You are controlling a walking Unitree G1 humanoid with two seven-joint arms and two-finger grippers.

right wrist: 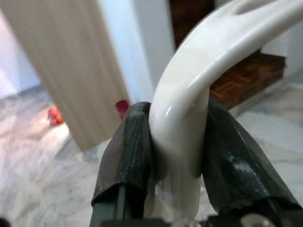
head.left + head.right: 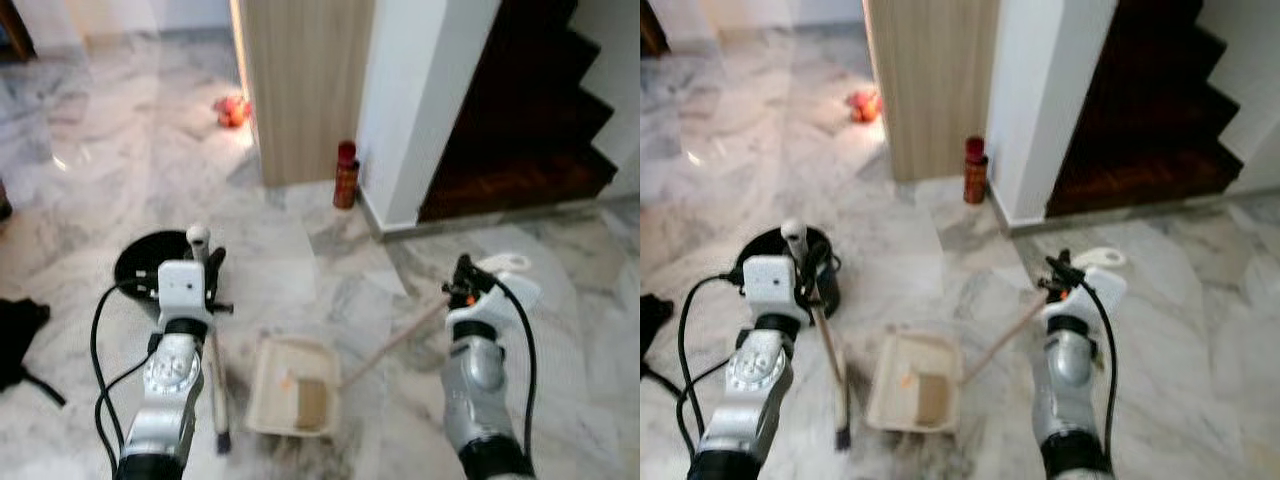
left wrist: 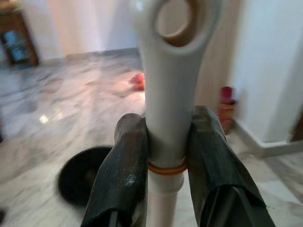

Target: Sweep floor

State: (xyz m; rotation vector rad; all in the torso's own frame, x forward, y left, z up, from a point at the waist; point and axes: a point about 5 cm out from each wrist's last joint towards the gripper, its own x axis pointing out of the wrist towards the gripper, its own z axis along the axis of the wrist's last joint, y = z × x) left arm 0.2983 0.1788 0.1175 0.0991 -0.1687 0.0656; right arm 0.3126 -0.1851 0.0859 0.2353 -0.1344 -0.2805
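Dustpan (image 2: 293,398), cream plastic, lay flat on the marble floor (image 2: 100,170) between both arms, debris inside. Its long handle (image 2: 392,345) ran up to the right tool (image 1: 176,156), clamped tight on the white curved grip. Left tool (image 3: 164,156) was closed on the broom handle (image 3: 170,94), white and smooth, brush end (image 2: 222,438) on the floor beside the pan. Black round bin (image 2: 150,262) sat just behind the left arm; red bottle (image 2: 346,175) stood by the wood panel (image 2: 305,85); dark stairs (image 2: 530,110) lay at right.

Glossy marble floor (image 2: 120,180); smooth plastic dustpan (image 2: 293,400)
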